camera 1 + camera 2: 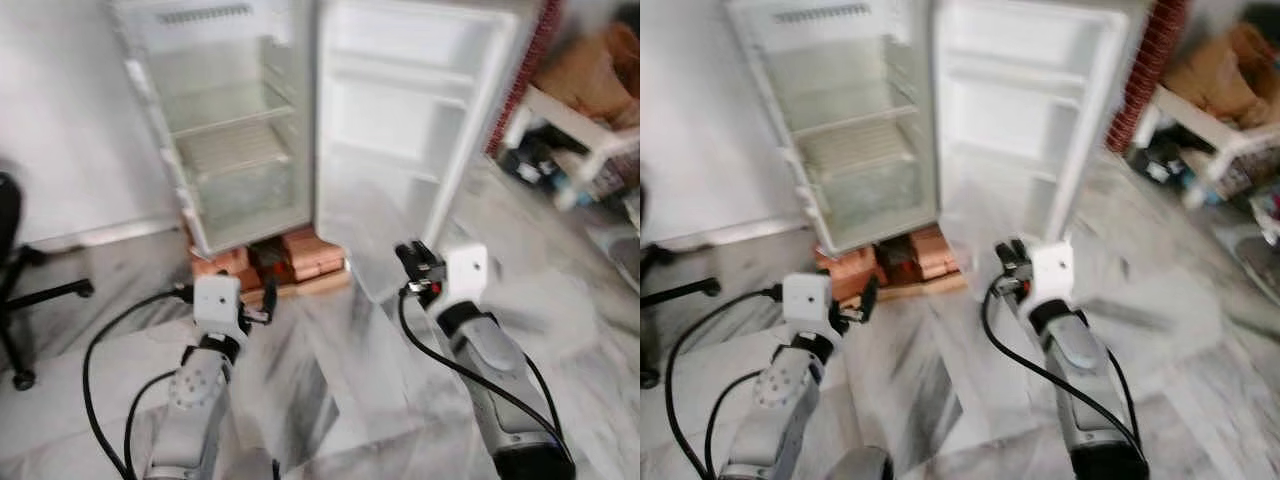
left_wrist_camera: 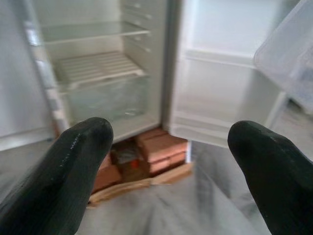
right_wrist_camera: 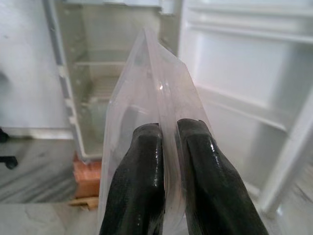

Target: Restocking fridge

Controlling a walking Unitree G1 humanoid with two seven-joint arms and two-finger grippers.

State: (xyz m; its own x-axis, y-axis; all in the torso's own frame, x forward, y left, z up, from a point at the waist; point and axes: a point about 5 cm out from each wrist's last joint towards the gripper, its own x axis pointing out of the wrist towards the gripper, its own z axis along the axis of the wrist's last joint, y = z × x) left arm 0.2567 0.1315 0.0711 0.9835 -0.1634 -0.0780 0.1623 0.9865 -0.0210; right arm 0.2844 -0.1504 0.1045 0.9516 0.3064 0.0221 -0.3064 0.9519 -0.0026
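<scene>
Small white fridge (image 1: 235, 130) stands with its door (image 1: 410, 130) swung wide to the robot's right; inside, a glass shelf above a white slatted shelf (image 2: 95, 68), and a clear drawer at the base. The cabinet rests on red bricks (image 1: 300, 255) laid over a wooden board on the grey marble floor (image 1: 330, 400). Right gripper (image 3: 166, 147) is raised before the lower part of the door, fingers clenched on the edge of a clear, thin plastic container (image 3: 154, 107), which stands edge-on between them; its contents cannot be made out, possibly none. The same container shows as a translucent corner in the left wrist view (image 2: 288, 49). Left gripper (image 2: 171, 161) hangs low facing the bricks, fingers spread apart and gripping nothing. A black office chair (image 1: 15, 270) stands at the floor's left edge; a white bench (image 1: 580, 130) with brown clutter sits at far right, blurred.
</scene>
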